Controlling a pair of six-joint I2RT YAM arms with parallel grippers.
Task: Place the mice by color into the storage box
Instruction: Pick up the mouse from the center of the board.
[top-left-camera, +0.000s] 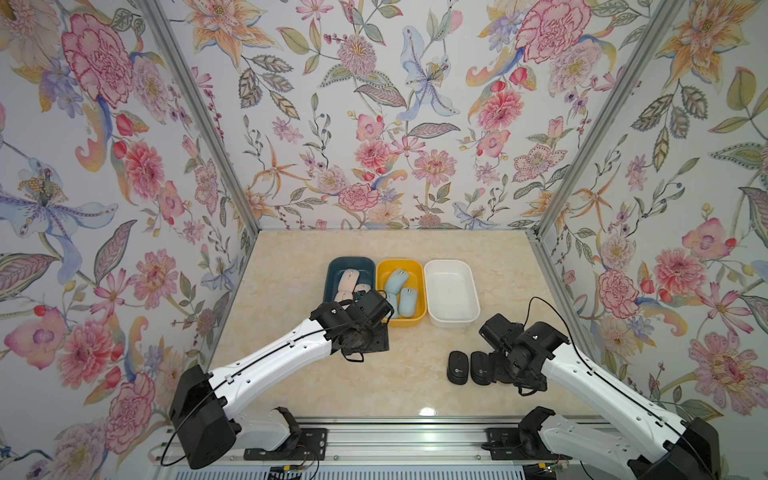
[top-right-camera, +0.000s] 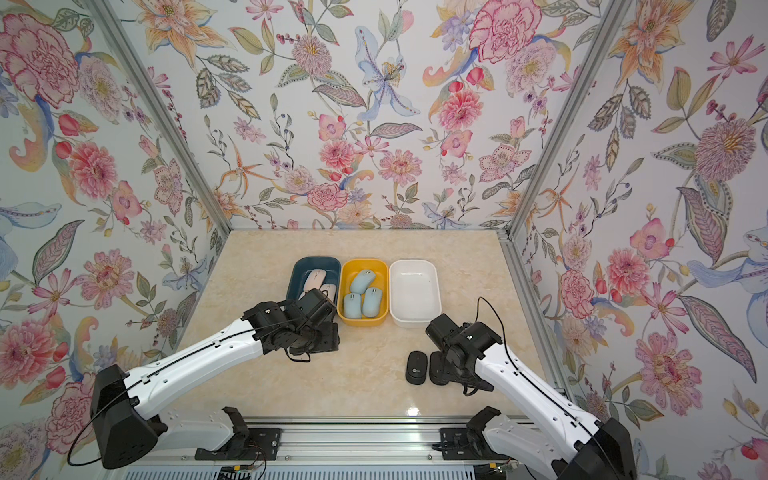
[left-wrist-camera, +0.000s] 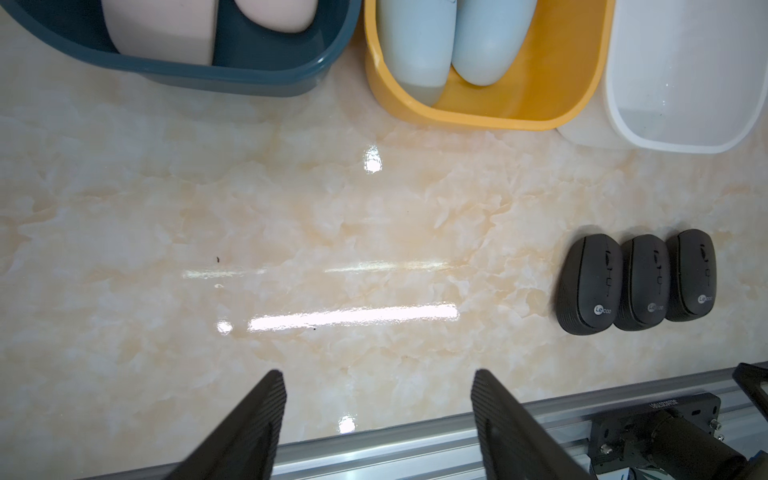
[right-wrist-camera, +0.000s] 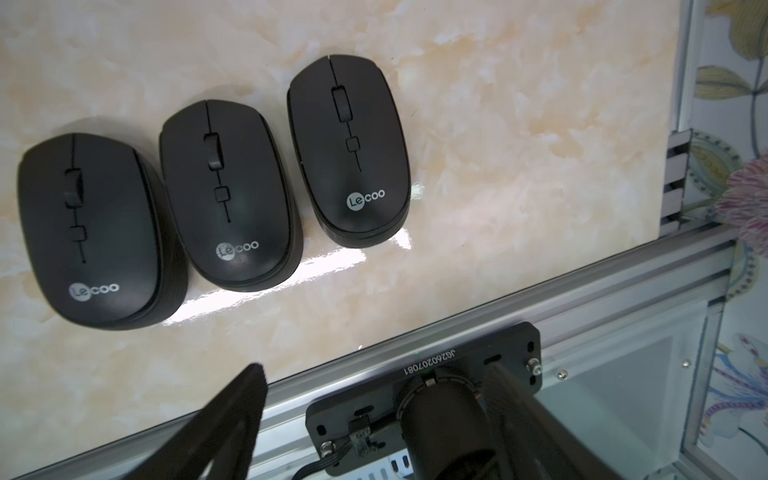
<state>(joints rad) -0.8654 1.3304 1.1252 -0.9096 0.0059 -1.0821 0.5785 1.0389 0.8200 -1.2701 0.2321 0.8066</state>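
We locate three black oval plastic mice side by side on the beige marble tabletop, robot-side of the white rectangular plastic bin. The right gripper hangs near them, jaws wide and holding nothing; the left gripper, left of that bin, likewise.

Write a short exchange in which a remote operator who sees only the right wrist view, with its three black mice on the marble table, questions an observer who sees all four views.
Operator: I see only three black oval plastic mice. Is any bin free for them?
Observer: Yes. In both top views the white rectangular plastic bin has nothing in it.
Operator: Where did the other colours go?
Observer: Three light blue oval mice lie in the yellow plastic bin next to the white one.
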